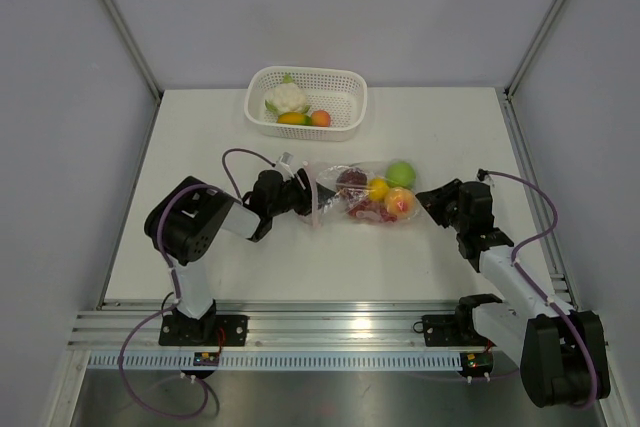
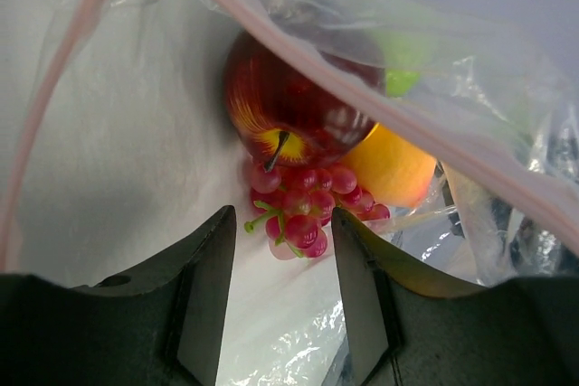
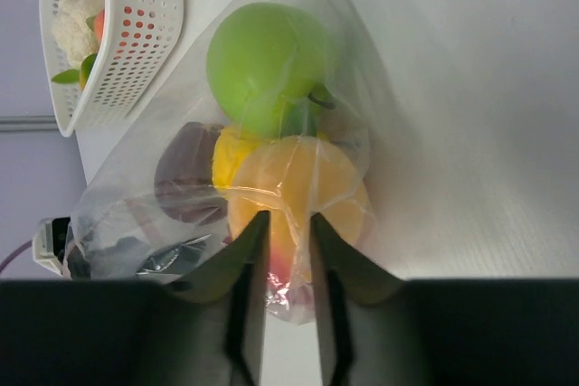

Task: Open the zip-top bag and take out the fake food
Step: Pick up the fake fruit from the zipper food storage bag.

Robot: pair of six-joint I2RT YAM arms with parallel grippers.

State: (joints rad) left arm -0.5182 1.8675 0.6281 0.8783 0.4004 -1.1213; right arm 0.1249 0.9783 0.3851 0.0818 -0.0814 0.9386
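The clear zip-top bag [image 1: 345, 175] lies in the middle of the table with its pink zip mouth open toward the left. Inside it are a green apple [image 1: 401, 171], a peach [image 1: 400, 203], a yellow piece [image 1: 378, 188], a dark red apple [image 2: 289, 106] and red grapes [image 2: 303, 210]. My left gripper [image 1: 305, 192] is open, with its jaws inside the bag's mouth [image 2: 282, 214] and the grapes just past its tips. My right gripper [image 1: 422, 202] is opening at the bag's closed end [image 3: 289, 216], right in front of the peach [image 3: 308, 187].
A white perforated basket [image 1: 345, 82] stands at the back of the table, holding a cauliflower [image 1: 288, 97] and two orange pieces. It also shows in the right wrist view [image 3: 136, 33]. Grey walls enclose the table on the left, right and far sides.
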